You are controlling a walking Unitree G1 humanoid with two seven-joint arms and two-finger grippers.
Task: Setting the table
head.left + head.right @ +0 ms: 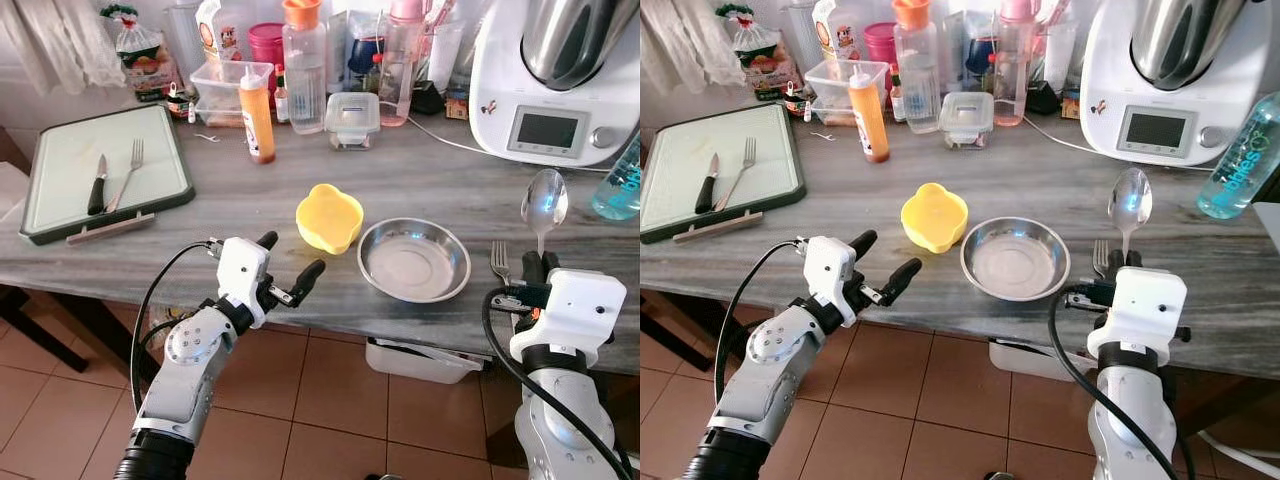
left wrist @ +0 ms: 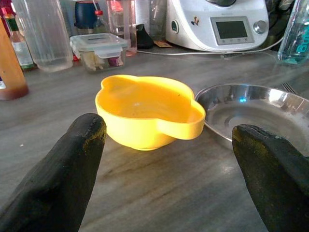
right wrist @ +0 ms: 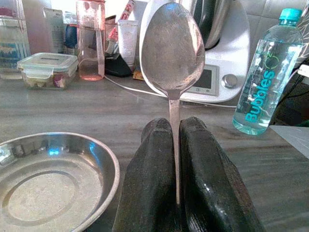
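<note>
Spoon (image 1: 545,203) stands upright, bowl up, its handle pinched in the right end effector (image 1: 540,268) over the bench (image 1: 200,240) edge, to the right of the steel plate (image 1: 414,259); a fork (image 1: 500,262) lies on the bench just beside the plate, between plate and spoon. In the head views the yellow bowl (image 1: 329,217) sits touching the plate's left rim, and the left end effector (image 1: 291,266) hovers at the bench edge in front of that bowl, fingers spread and holding nothing. Farther left a tray (image 1: 60,160) carries a knife (image 1: 97,185) and a second fork (image 1: 128,172), well apart from the place setting; bottles, boxes and a kitchen machine (image 1: 555,80) stand along the back. The left wrist view looks between its two black fingers (image 2: 58,179) straight at the yellow bowl, with the plate to its right, nothing between the pads. The right wrist view shows the two fingers (image 3: 149,188) pressed together on the spoon's handle, bowl rising above them, plate off to one side and a water bottle (image 3: 263,82) to the other. I judge the step in hand to be moving the yellow bowl: the next move calls for closing the left fingers on it and lifting it toward the plate, while the right end effector keeps holding the spoon upright.
</note>
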